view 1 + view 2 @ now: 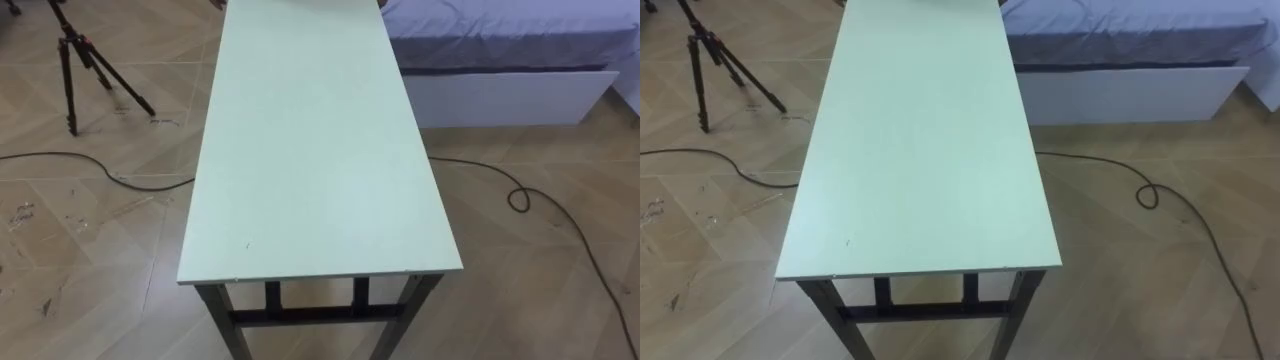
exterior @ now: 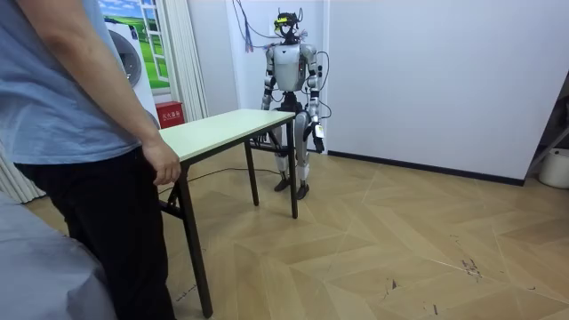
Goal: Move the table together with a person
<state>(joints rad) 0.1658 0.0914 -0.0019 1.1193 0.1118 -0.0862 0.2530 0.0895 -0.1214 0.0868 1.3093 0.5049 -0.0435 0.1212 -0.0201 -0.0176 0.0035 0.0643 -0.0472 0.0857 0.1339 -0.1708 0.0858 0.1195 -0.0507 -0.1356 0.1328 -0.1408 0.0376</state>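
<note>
Table (image 1: 318,150) sits on the floor (image 1: 80,250) between the robot and a person (image 2: 80,133), bed (image 1: 500,40) just off its far end. Robot's left hand (image 2: 317,133) hangs by its side, can't tell if released or clenched. Lift hasn't started imo, next it needs to grab its end

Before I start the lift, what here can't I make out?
Table far end: cut off by the eye views' top edge.
Person's hand: whether it grips the table; the hand covers the edge, room view.
Robot's left hand: too small in the room view.
</note>
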